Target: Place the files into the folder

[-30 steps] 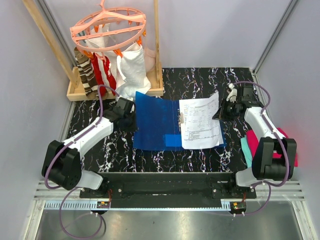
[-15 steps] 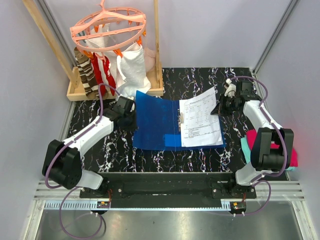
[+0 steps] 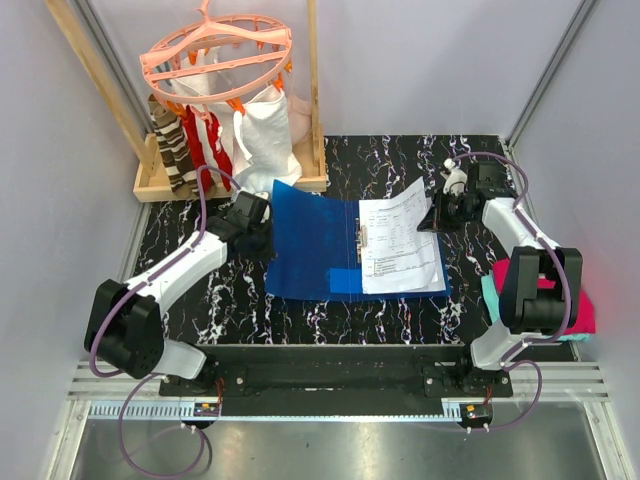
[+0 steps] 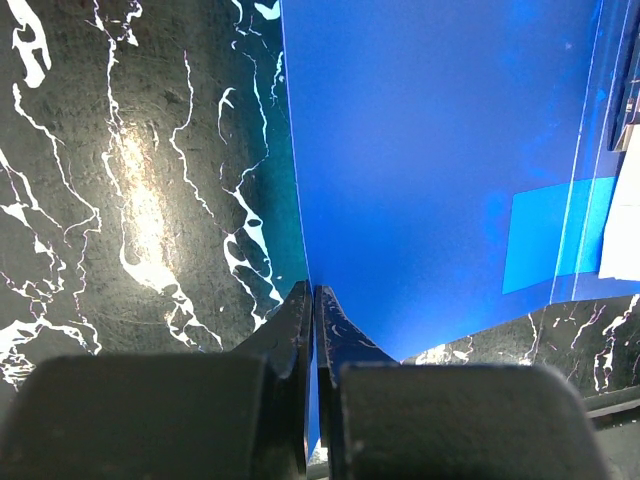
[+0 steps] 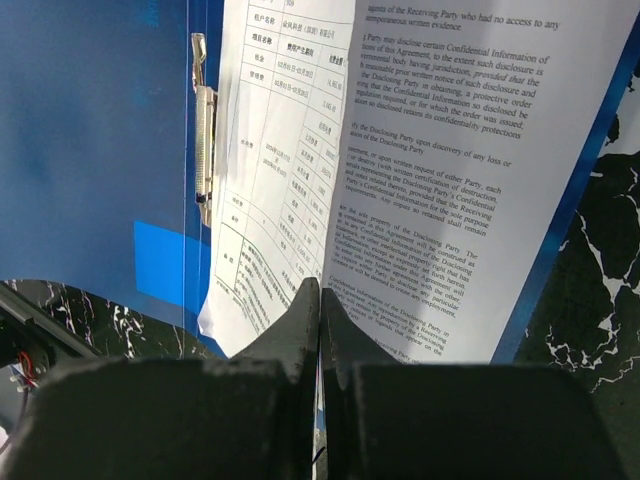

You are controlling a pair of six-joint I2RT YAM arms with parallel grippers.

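The blue folder (image 3: 310,245) lies open on the black marbled table. The files (image 3: 400,248) lie on its right half, beside the metal clip (image 3: 364,236). Their far right corner is raised. My left gripper (image 3: 262,232) is shut on the folder's left edge, seen in the left wrist view (image 4: 313,300) with the blue cover (image 4: 430,150) between the jaws. My right gripper (image 3: 437,215) is shut on the files' right edge. The right wrist view shows its jaws (image 5: 320,295) pinching the printed sheets (image 5: 420,150), with the clip (image 5: 204,130) and the folder (image 5: 90,130) beyond.
A wooden rack with a pink hanger (image 3: 215,55), striped cloths and a white cloth bag (image 3: 268,135) stands at the back left. Magenta cloth (image 3: 578,305) on teal cloth (image 3: 492,300) lies at the right edge. Grey walls enclose the table.
My right gripper has moved toward the back and left with the files' edge, lifting their far right corner. The left arm and the folder have not moved.
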